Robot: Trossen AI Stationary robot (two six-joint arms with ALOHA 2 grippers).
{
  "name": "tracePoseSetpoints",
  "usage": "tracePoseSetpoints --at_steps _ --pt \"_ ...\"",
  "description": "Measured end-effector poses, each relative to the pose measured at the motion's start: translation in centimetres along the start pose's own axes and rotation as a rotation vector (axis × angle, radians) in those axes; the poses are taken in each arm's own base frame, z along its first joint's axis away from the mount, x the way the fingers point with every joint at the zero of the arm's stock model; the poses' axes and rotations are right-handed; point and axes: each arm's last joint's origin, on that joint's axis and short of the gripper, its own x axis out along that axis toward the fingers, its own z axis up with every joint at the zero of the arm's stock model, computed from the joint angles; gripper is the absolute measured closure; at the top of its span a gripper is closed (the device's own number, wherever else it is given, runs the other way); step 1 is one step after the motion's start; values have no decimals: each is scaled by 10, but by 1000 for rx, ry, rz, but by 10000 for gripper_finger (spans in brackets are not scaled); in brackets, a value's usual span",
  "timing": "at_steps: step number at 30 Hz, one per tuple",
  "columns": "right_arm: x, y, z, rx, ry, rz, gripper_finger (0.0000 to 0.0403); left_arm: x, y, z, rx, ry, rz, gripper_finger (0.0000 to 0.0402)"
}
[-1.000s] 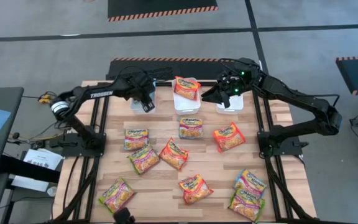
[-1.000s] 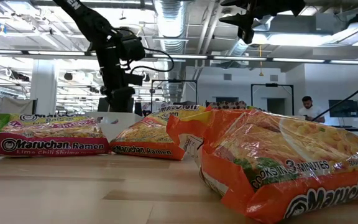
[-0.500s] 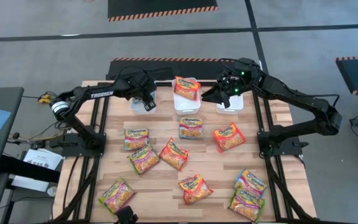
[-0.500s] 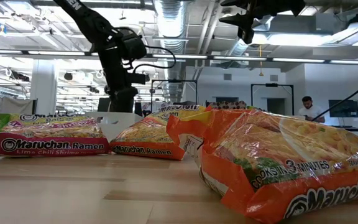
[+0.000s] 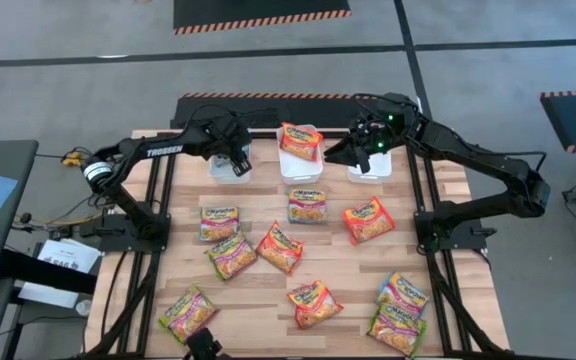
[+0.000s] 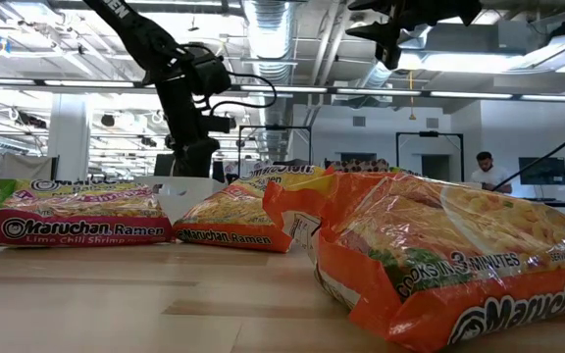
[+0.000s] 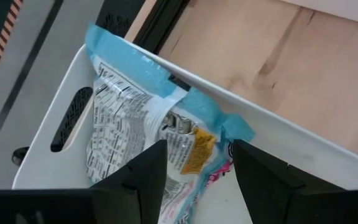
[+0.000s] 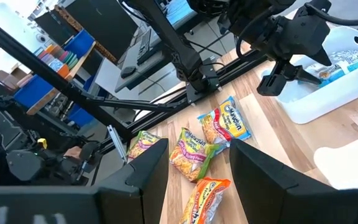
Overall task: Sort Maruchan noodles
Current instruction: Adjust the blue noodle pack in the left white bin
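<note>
Left gripper (image 5: pixel 236 160) hangs over the left white bin (image 7: pixel 61 99), fingers apart and empty, a blue packet (image 7: pixel 135 124) lying inside the bin. Right gripper (image 5: pixel 360 155) hovers by the right bin (image 5: pixel 370 168), fingers apart, empty. An orange packet (image 5: pixel 300 140) sits in the middle bin (image 5: pixel 300 165); other noodle packets (image 5: pixel 279 247) lie scattered on the table (image 5: pixel 348 275).

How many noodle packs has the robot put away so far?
At least two look done: a blue packet lies in the left white bin and an orange packet in the middle bin. Nothing is in hand: the left pincer hangs open over the left bin, and the right pincer is open and empty over the right bin. Nine packets still wait on the table.
</note>
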Motion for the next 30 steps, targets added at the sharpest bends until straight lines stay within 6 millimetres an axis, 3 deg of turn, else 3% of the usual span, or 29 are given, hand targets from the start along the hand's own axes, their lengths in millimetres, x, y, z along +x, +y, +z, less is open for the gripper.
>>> tracePoseSetpoints --at_steps 5,14,30 --pt "0 0 0 1 1 -1 207 1 3 -1 -25 2 -17 257" --pt "0 0 0 2 2 -1 207 3 12 -4 -86 4 -44 392" --pt "0 0 0 2 3 -1 207 -1 18 -2 -187 33 -62 401"
